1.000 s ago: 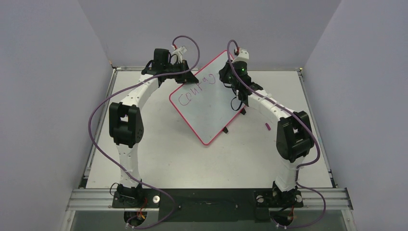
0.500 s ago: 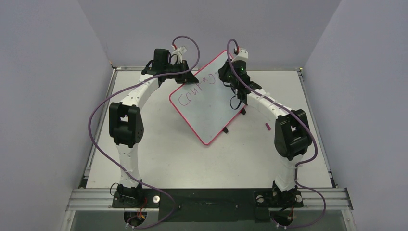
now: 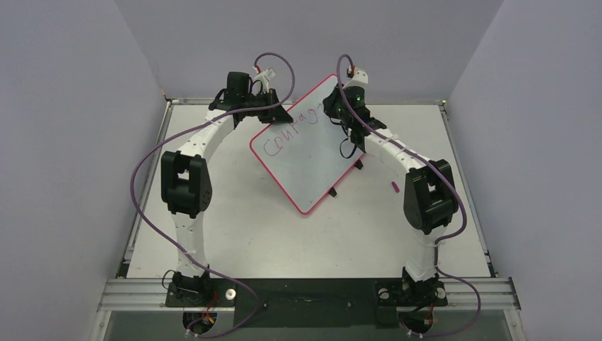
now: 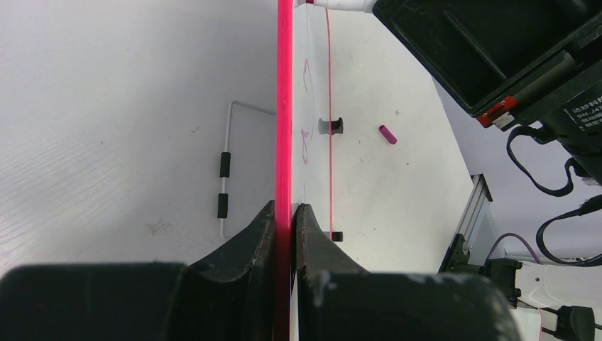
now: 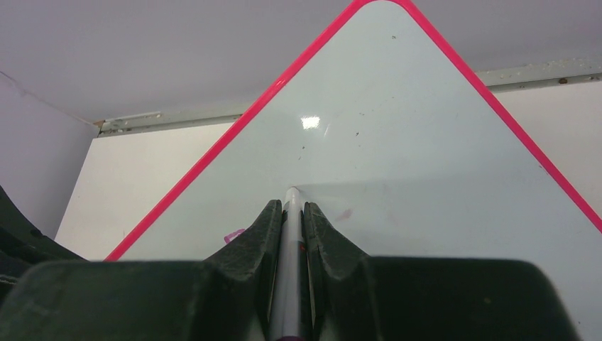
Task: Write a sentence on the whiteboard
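The left tool [image 4: 285, 213] was clamped on the whiteboard [image 3: 305, 167] rim. The right tool [image 5: 289, 207] pinched a marker [image 5: 287, 305], its arm hiding the end of the sentence [image 3: 284, 137].

Small pink cap [image 3: 395, 187] lies on the white table [image 3: 241, 227]; grey walls [image 3: 64, 106] surround it.

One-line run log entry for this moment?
left gripper: shut on whiteboard rim | right gripper: shut on marker, tip at board | sentence: first word partly written
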Controlling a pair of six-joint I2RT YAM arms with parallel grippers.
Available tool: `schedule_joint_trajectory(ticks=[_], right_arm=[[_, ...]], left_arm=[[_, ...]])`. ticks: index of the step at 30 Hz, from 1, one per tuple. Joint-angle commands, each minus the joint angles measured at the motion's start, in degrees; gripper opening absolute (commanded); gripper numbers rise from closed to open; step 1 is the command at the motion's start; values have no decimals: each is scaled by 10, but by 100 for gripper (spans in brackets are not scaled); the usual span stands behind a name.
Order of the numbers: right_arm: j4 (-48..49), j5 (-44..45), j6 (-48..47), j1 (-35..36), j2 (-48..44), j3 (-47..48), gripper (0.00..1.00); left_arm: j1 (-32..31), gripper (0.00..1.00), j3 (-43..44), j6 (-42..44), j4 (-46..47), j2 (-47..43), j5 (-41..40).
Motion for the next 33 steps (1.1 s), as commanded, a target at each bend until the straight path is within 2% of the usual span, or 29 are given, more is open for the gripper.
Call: schedule_joint_trajectory(ticks=[1,13,25,33], right_arm=[[11,-13,-12,9,8,29,0],[11,-7,-15,27,0,-5,0],[38,16,-5,23,-43,-101,0],[24,38,2,6,-39,-88,0]], left_arm=[[-15,0,3,60,5,-2,-28],[-15,0,2,58,5,-3,-29],[-15,0,1,57,5,-5,-28],[-15,0,-4,59,4,-12,-28]])
